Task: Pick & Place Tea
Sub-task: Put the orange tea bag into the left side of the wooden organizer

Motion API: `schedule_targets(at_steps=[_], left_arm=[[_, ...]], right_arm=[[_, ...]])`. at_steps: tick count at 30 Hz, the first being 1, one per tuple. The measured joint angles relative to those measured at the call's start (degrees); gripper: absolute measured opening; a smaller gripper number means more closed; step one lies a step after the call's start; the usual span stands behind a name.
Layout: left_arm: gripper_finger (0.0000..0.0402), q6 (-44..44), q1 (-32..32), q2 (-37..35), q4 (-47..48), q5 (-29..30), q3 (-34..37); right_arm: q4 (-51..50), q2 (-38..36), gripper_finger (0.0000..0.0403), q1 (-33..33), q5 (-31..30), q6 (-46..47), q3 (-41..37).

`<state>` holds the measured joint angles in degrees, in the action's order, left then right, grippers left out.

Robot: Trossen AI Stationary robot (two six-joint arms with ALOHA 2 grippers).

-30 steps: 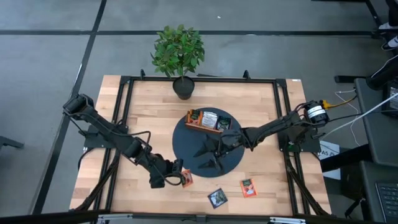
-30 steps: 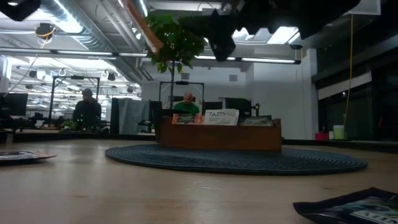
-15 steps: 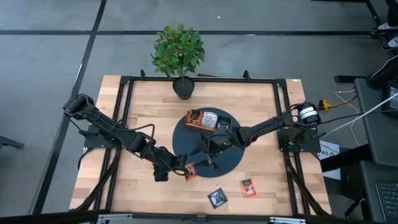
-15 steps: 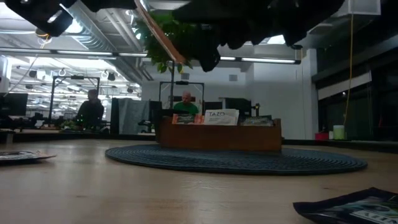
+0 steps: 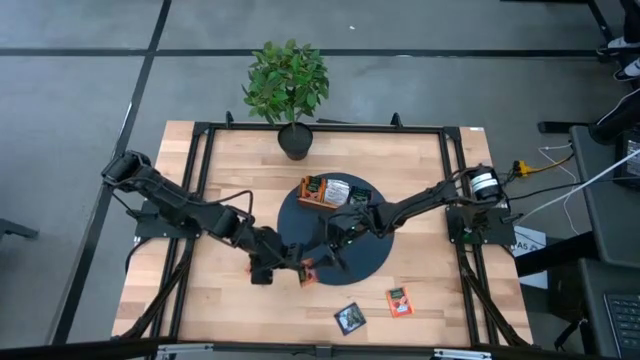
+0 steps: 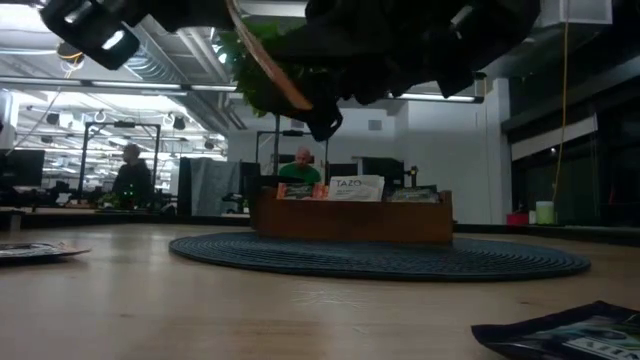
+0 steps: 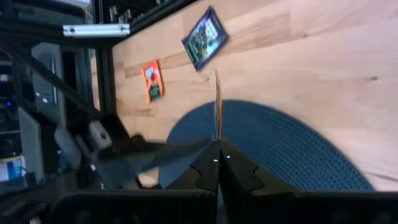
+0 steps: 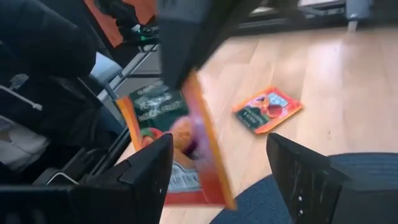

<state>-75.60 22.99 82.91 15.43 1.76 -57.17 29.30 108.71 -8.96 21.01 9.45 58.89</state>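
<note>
The left arm reaches in a long low line across the counter (image 5: 200,300), and its gripper (image 5: 300,270) hangs just off the round dark mat (image 5: 365,262), on the side away from the potted plant (image 5: 288,85). Its fingers are pressed together on an orange tea sachet (image 7: 217,106), held on edge above the counter; in the left wrist view the sachet stands up thin from the fingertips with the mat under it. The right arm stretches over the mat toward that sachet, its gripper (image 5: 335,250) close beside the left one with its fingers (image 8: 149,168) spread wide, and the orange sachet fills the near space between them in the right wrist view. The wooden tray (image 5: 335,195) sits on the mat on the plant's side, with orange, white and dark sachets standing in it. Two more sachets lie flat on the bare counter beyond the mat, away from the plant: a dark sachet (image 5: 349,318) and another orange sachet (image 5: 399,300), near each other. In the low view the room behind is an open workspace with ceiling lights, desks and two people (image 6: 130,178) far off.
</note>
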Motion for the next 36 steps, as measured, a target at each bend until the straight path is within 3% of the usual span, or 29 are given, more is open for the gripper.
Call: schedule_targets(at_steps=[12,25,36], left_arm=[[0.0002,0.6,-2.6,0.5,2.5,-1.9,0.0],[0.0002,1.3,-4.0,2.5,2.4,-1.4,0.0],[0.0002,5.1,-4.0,2.5,1.1,-1.9,0.0]], right_arm=[[-0.7,2.1,0.0247,0.2,3.5,-0.7,1.9],[-1.6,2.1,0.0106,0.4,3.5,-0.8,1.9],[-1.8,2.1,0.001,1.3,3.3,-0.8,1.9]])
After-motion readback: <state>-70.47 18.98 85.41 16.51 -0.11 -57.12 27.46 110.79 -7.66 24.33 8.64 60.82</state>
